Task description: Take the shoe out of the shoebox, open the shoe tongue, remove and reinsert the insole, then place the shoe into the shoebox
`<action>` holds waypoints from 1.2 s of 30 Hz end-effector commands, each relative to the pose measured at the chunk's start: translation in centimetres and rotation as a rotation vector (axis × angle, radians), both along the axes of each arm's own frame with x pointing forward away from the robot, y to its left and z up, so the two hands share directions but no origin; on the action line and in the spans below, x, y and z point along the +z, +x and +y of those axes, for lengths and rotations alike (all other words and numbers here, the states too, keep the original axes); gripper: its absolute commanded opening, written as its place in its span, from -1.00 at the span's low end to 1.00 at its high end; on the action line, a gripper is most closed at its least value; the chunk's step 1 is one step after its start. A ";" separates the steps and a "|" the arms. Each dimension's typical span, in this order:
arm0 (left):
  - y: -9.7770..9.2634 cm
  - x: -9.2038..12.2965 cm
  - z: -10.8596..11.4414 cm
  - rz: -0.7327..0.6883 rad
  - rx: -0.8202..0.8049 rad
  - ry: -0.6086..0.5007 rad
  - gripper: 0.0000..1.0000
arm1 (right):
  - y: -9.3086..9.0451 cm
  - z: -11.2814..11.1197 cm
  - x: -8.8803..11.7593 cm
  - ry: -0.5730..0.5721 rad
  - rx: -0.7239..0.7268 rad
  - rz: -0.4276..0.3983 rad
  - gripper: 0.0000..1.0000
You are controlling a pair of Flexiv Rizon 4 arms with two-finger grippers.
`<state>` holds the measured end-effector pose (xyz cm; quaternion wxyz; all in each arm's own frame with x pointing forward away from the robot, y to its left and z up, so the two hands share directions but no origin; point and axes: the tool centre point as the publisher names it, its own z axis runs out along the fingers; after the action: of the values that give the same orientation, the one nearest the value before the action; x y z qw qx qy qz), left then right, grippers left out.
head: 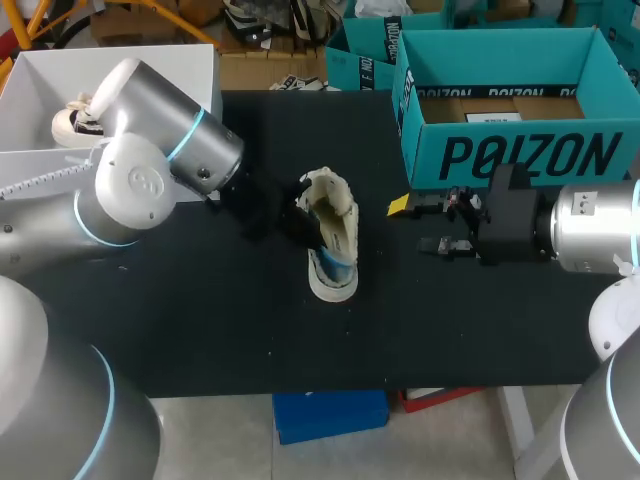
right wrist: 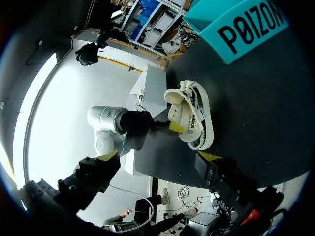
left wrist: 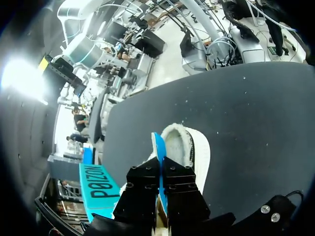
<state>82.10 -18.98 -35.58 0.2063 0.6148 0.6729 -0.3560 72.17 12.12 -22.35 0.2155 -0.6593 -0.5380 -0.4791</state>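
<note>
A cream shoe (head: 330,235) stands upright in the middle of the black table (head: 200,320), its opening facing up. A blue insole (head: 335,263) sticks out of it. My left gripper (left wrist: 160,169) is at the shoe's (left wrist: 194,147) opening, shut on the edge of the blue insole (left wrist: 158,147), which runs up between its fingers. My right gripper (head: 415,225) hangs to the right of the shoe, in front of the teal shoebox (head: 510,150), fingers spread wide with nothing between them. Ahead of that open right gripper (right wrist: 160,157) lie the shoe (right wrist: 192,115) and the shoebox (right wrist: 241,24).
A white box (head: 40,75) holding another shoe (head: 75,120) stands at the back left, behind my left arm. A second teal box (head: 360,55) sits behind the shoebox. Bare table stretches in front of the shoe toward the near edge.
</note>
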 end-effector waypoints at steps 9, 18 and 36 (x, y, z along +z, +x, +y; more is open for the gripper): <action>1.6 -1.1 -0.6 -0.039 0.035 0.041 -1.00 | 0.0 0.1 0.0 -0.002 -0.002 0.001 1.00; 1.6 -1.1 -0.8 -0.027 0.013 0.063 -0.46 | 0.0 0.1 0.0 -0.002 -0.002 0.001 1.00; 1.0 2.5 -0.4 0.008 -0.026 0.021 0.56 | 0.0 0.1 0.0 -0.002 -0.002 0.001 1.00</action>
<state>83.27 -19.60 -33.44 0.1916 0.6230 0.6695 -0.3563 72.17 12.11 -22.35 0.2155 -0.6593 -0.5380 -0.4791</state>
